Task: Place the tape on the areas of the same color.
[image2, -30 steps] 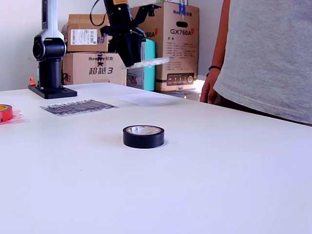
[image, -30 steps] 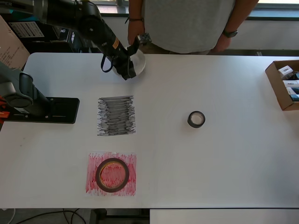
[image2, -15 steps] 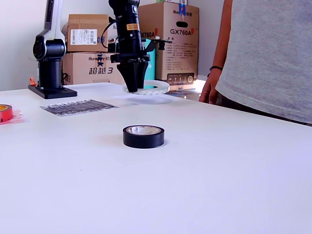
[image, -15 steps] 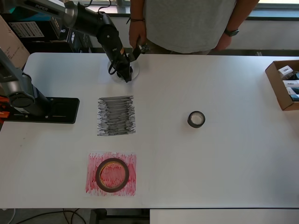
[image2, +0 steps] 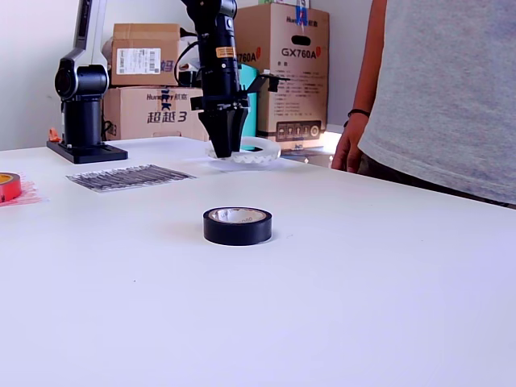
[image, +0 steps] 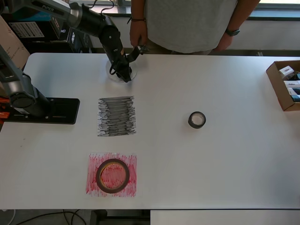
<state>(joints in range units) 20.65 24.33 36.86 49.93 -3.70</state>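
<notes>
The white tape ring [image: 118, 73] [image2: 251, 151] lies flat at the table's far edge, off both scribbled areas. My gripper [image: 126, 76] [image2: 225, 151] points straight down with its fingers shut on the ring's rim. The small black tape [image: 197, 120] [image2: 237, 226] sits alone on bare table, to the overhead view's right of the black area [image: 116, 116] [image2: 129, 176]. The red-sided tape [image: 112, 176] [image2: 7, 185] rests on the red area [image: 93, 161] [image2: 27, 193].
A person [image: 187, 23] [image2: 435, 89] stands at the far edge, one hand [image: 137, 37] close to my gripper. The arm's base [image: 28, 101] stands at the overhead view's left. A cardboard box [image: 285, 84] sits at the right edge. Cartons [image2: 282, 72] are stacked behind the table.
The gripper came down with the white ring, from tilted in the air to flat on the table, and shifted slightly toward the overhead view's left.
</notes>
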